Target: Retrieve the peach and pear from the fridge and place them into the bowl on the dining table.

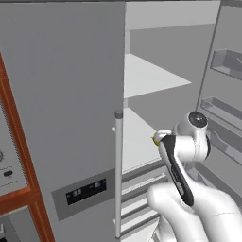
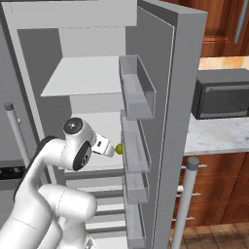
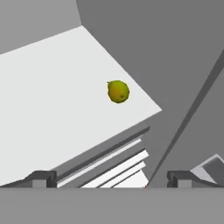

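Fridge [image 2: 182, 73] with right door swung open, one pear [image 3: 118, 91] lying alone on a white shelf [image 3: 52, 100] near its front corner, gripper [image 3: 111, 178] fingers spread apart, empty, short of the pear

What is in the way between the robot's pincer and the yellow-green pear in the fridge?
Nothing visible. The pear sits alone on a white fridge shelf, near its right-hand edge. The open pincer looks straight at it, with just bare shelf between. The fridge door stands open.
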You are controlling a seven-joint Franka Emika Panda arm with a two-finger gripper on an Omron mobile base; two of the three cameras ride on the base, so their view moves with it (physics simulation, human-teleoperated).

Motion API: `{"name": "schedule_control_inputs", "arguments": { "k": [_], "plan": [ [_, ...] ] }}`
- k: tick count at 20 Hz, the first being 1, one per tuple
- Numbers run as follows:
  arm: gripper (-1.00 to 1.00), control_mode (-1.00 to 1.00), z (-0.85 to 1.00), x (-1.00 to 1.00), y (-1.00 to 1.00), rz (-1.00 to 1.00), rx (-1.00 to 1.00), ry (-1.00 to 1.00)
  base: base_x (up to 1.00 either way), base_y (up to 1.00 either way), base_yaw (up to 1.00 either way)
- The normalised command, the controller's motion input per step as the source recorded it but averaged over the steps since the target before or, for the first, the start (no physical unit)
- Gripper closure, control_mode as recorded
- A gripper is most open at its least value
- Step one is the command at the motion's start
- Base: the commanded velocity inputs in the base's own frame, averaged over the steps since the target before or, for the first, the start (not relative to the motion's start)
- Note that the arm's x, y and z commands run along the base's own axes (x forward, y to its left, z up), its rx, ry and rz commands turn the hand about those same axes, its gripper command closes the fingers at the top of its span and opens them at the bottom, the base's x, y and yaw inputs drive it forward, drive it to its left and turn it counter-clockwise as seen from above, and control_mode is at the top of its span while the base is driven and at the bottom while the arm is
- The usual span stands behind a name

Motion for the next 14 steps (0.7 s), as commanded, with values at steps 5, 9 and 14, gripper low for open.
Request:
{"name": "schedule_control_inputs", "arguments": {
  "k": [5, 9, 14],
  "plan": [
    [-1.0, -1.0, -0.25, 0.31, -0.05, -0.11, 0.0, 0.01, 0.0, 0.0, 0.0],
    [-1.0, -1.0, -0.12, 0.29, -0.06, -0.14, 0.0, 0.05, 0.0, 0.0, 0.0],
    [-1.0, -1.0, -0.11, 0.39, -0.12, -0.08, 0.01, 0.08, 0.0, 0.0, 0.0]
  ]
}}
